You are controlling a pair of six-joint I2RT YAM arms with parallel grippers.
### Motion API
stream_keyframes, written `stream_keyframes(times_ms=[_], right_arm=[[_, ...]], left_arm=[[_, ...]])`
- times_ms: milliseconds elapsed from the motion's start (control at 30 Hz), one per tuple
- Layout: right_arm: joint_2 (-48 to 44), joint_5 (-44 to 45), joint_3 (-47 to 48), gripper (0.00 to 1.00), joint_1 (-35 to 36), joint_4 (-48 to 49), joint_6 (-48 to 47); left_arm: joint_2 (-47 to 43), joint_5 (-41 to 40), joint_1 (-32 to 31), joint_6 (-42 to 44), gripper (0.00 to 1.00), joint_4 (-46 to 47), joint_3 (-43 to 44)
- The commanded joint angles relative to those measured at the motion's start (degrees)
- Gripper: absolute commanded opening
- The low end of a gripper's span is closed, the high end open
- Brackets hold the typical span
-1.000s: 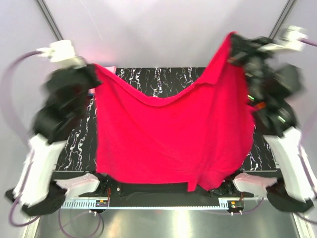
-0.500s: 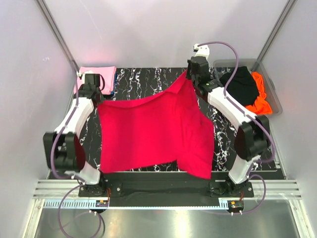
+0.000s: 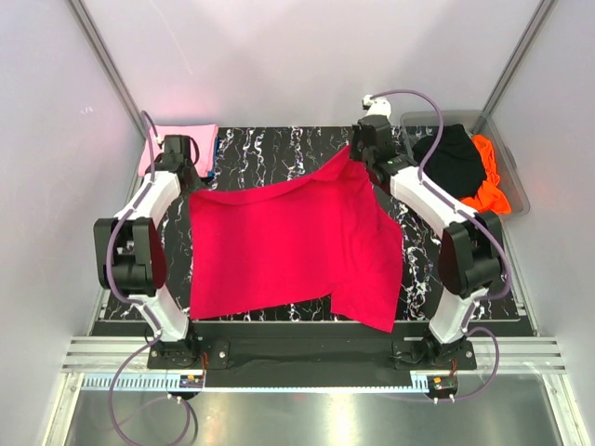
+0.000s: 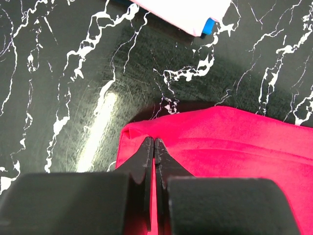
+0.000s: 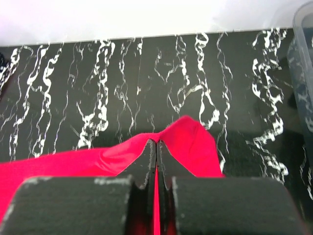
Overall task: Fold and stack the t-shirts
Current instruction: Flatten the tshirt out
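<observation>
Left gripper (image 4: 154, 142) is clenched, its jaws pressed together on a far corner of the crimson-red t-shirt (image 3: 288, 242). The right gripper (image 5: 156, 143) is pinched shut the same way on the other far corner, where the cloth rises to a small peak over the black marbled table (image 3: 279, 149). The red tee spreads out between the two arms, its near-right corner reaching toward the front edge. Far left sits the light pink t-shirt (image 3: 181, 144), with the blue t-shirt (image 4: 209, 27) peeking out beneath it. Far right, the black t-shirt (image 3: 453, 160) and the bright orange t-shirt (image 3: 488, 181) are heaped in the clear bin (image 3: 423, 119).
</observation>
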Motion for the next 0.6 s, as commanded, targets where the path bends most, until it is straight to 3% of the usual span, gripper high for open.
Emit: stream_keyframes(times_ms=[0,233,567], right_arm=[[-7.4,-1.2,-2.5,0.00,-1.6,-0.4,1.8],[-13.9,-2.0,-3.4,0.00,-7.1,-1.8,5.2],[-19.5,-1.5,14.3,0.00,-7.7,-0.9,-4.4]], left_arm=[[-5.9,1.1,0.4,0.1,0.00,0.0,-0.5],[-15.2,0.9,1.4,0.4,0.00,-2.4,0.9],[-26.9,16.8,1.4,2.9,0.00,-3.2,22.6]])
